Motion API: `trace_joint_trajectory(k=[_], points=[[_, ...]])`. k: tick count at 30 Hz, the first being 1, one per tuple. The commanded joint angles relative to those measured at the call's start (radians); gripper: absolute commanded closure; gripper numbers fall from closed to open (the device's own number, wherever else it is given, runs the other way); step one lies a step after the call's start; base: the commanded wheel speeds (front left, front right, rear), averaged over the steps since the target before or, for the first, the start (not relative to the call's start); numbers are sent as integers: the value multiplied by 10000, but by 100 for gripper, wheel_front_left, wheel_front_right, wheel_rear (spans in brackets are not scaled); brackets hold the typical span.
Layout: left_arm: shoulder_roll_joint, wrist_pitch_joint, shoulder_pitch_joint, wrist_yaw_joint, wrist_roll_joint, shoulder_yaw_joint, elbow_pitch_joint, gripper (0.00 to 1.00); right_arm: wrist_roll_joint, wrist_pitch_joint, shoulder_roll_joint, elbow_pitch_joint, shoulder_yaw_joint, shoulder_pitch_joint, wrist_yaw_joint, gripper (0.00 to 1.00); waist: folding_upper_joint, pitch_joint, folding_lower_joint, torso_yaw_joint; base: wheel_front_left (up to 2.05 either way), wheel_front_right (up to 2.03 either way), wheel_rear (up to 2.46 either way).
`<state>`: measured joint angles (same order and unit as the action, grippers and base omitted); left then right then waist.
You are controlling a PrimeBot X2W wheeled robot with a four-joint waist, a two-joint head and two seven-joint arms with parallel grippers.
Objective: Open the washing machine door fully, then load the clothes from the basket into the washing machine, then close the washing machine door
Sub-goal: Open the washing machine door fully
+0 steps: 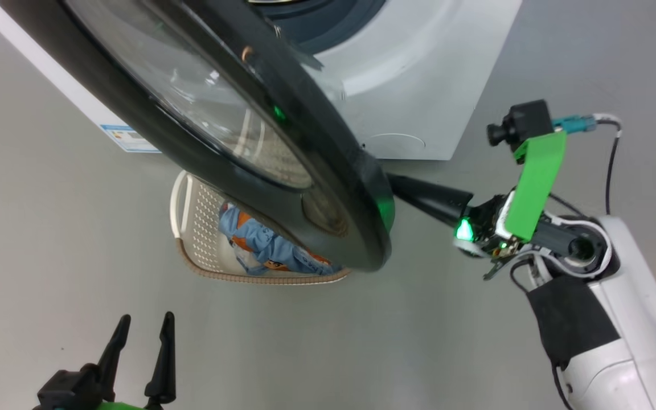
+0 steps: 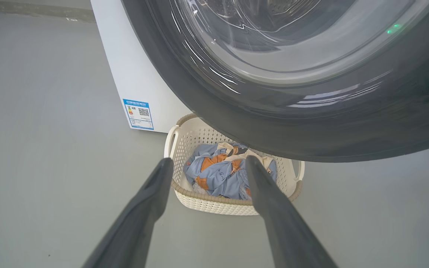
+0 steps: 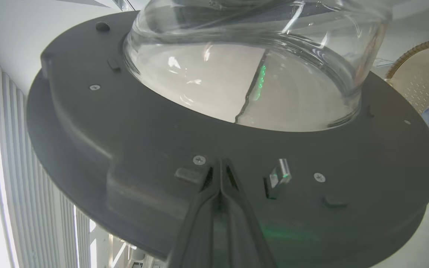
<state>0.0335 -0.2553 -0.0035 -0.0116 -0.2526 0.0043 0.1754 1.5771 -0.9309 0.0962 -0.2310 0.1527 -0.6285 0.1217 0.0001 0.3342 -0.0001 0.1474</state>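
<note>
Opening is in hand: the right gripper [image 3: 220, 165], fingers pinched together and empty, presses the door [image 3: 88, 130] on its inner face. The left gripper [image 2: 209, 160] hovers spread before the basket [image 2: 214, 206] of clothes [image 2: 214, 175]. Next, I'd say: push wider.

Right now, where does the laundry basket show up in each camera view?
Head view: the basket lower centre-left, partly hidden by the washing machine door.
Left wrist view: the basket bottom centre, framed by the left claw, under the door.
Right wrist view: the basket as a slice at the right edge, past the door.
Shared landmark: the door's black rim.
</note>
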Motion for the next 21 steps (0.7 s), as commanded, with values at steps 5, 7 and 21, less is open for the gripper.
trace_joint_trajectory(k=[5, 7, 21], points=[[168, -65, 99, 148, -167, 214, -130, 0, 103, 103, -375, 218, 643, 381, 90, 100, -1, -225, 1, 263, 0, 0, 0], [168, -65, 119, 162, -201, 176, -122, 0, 145, 129, -397, 188, 783, 433, 90, 100, -1, -277, 1, 347, 0, 0, 0], [168, -65, 225, 286, -377, -1, -86, 0, 518, 315, -454, -19, 1774, 586, 90, 100, -1, -667, 1, 772, 0, 0, 0]])
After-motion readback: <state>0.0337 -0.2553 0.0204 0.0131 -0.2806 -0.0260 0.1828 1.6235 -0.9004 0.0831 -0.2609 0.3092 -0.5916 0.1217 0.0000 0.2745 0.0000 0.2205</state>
